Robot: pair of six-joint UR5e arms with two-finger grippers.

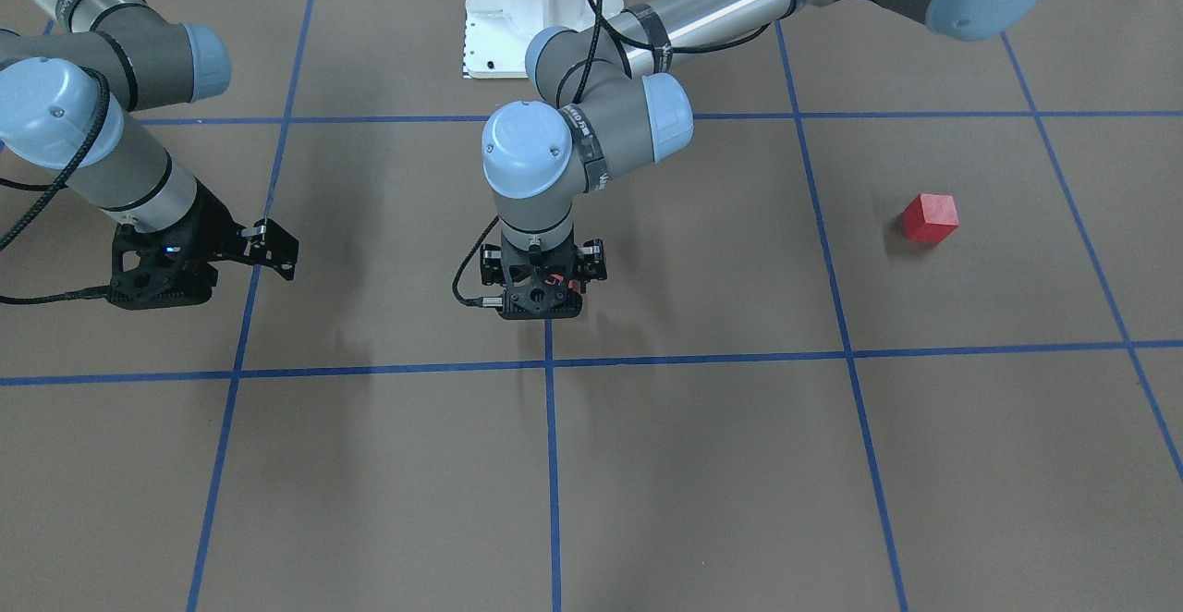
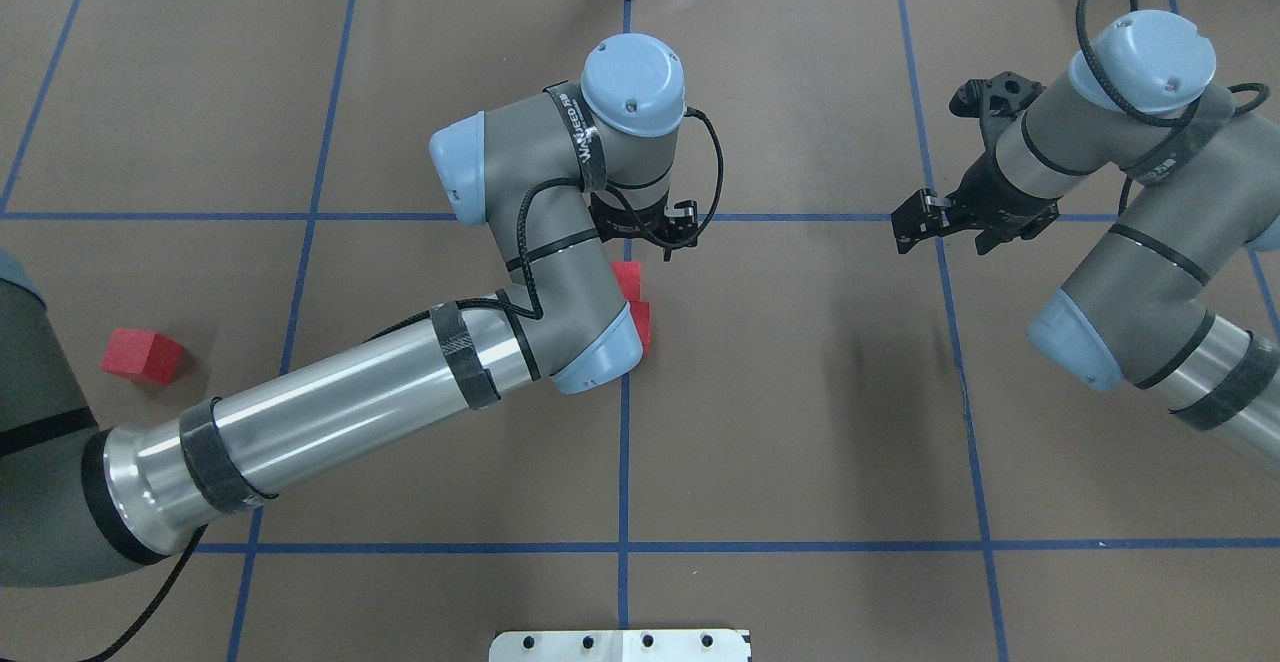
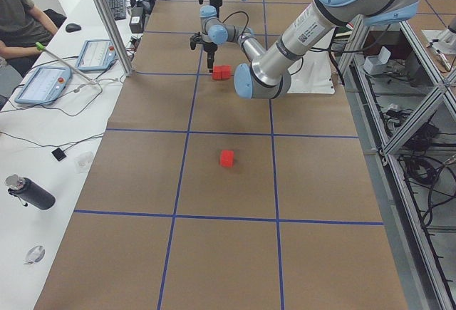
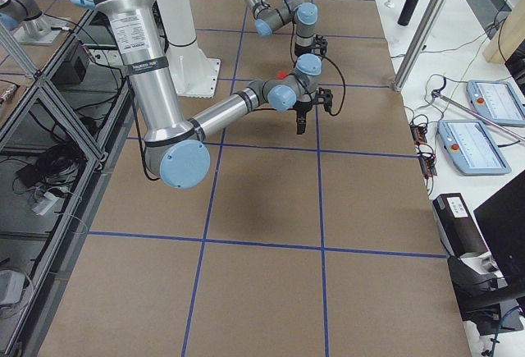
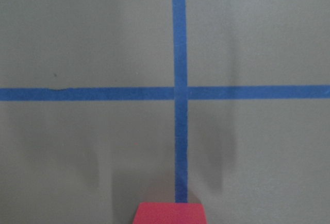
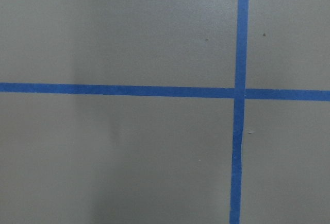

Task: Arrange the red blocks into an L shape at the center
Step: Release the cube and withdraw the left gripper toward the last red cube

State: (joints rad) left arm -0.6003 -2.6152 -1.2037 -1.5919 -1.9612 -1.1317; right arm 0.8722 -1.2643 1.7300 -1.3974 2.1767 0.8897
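While the left gripper (image 1: pixel 545 290) hangs over the middle tape line (image 2: pixel 623 442), I see two red blocks (image 2: pixel 640 327) together just beneath it and the third block (image 2: pixel 140 355) well off to its left. Both it and the right gripper (image 2: pixel 908 223) are open.

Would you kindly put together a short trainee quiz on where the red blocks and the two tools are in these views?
1. How many red blocks lie by the middle tape line, below the left tool?
2. True or false: the right tool carries a red block.
3. The lone red block lies: A) on the robot's left side; B) on the robot's right side; C) stacked on another block.
Key: 1) two; 2) false; 3) A.
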